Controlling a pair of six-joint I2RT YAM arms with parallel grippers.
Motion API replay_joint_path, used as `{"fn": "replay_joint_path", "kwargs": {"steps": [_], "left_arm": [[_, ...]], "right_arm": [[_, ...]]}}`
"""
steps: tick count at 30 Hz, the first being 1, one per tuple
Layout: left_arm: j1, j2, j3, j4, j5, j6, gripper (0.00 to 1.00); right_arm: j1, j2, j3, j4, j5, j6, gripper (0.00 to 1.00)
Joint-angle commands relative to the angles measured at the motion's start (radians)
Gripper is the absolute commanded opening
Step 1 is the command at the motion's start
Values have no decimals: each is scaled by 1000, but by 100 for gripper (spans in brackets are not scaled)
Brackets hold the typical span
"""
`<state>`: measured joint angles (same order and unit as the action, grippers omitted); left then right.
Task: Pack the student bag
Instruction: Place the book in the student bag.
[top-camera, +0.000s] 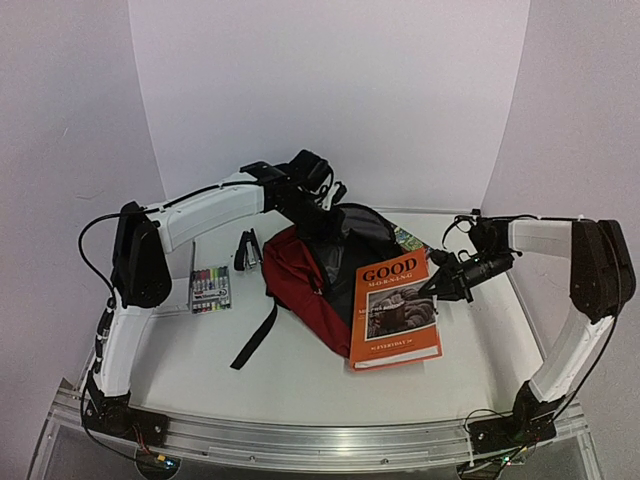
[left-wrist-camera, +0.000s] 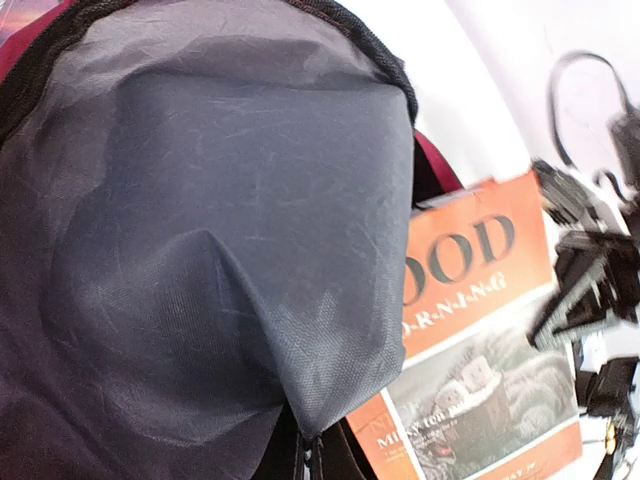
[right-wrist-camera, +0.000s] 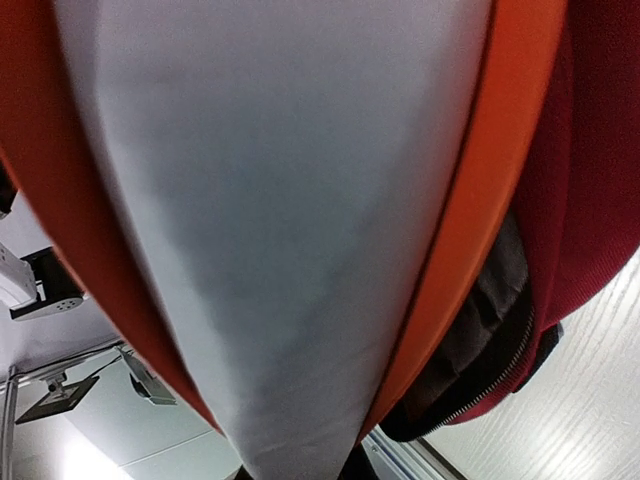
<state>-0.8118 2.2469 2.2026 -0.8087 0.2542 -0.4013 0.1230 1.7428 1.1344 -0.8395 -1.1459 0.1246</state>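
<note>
The student bag (top-camera: 305, 285), dark red with black straps, lies in the middle of the table with its mouth held up. My left gripper (top-camera: 322, 205) is shut on the bag's grey lining (left-wrist-camera: 230, 230), which fills the left wrist view and comes to a pinch at the bottom edge. An orange book (top-camera: 395, 308) titled GOOD MORNING leans tilted against the bag's right side. My right gripper (top-camera: 436, 287) is shut on the book's right edge. In the right wrist view the book's white page edge (right-wrist-camera: 290, 200) and the bag's zip opening (right-wrist-camera: 500, 340) sit close up.
A pack of coloured markers (top-camera: 210, 288) and a black stapler (top-camera: 247, 250) lie left of the bag. A colourful flat item (top-camera: 408, 238) shows behind the book. A black strap (top-camera: 255, 340) trails toward the front of the white table (top-camera: 300, 390).
</note>
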Motion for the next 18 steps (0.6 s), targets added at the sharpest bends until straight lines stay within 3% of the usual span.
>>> {"fn": "replay_joint_path", "kwargs": {"steps": [1, 7, 10, 14, 18], "left_arm": [[-8, -104, -27, 74, 67, 63, 0], [-10, -144, -93, 78, 83, 37, 0], [-9, -147, -91, 72, 101, 24, 1], [-9, -139, -78, 90, 145, -14, 1], [-9, -133, -78, 106, 193, -45, 1]], "right_arm": [[-2, 18, 130, -25, -133, -31, 0], [-38, 24, 174, 52, -80, 70, 0], [-53, -41, 96, 314, 5, 324, 0], [-45, -119, -75, 822, 84, 746, 0], [-16, -136, -127, 998, 121, 824, 0]]}}
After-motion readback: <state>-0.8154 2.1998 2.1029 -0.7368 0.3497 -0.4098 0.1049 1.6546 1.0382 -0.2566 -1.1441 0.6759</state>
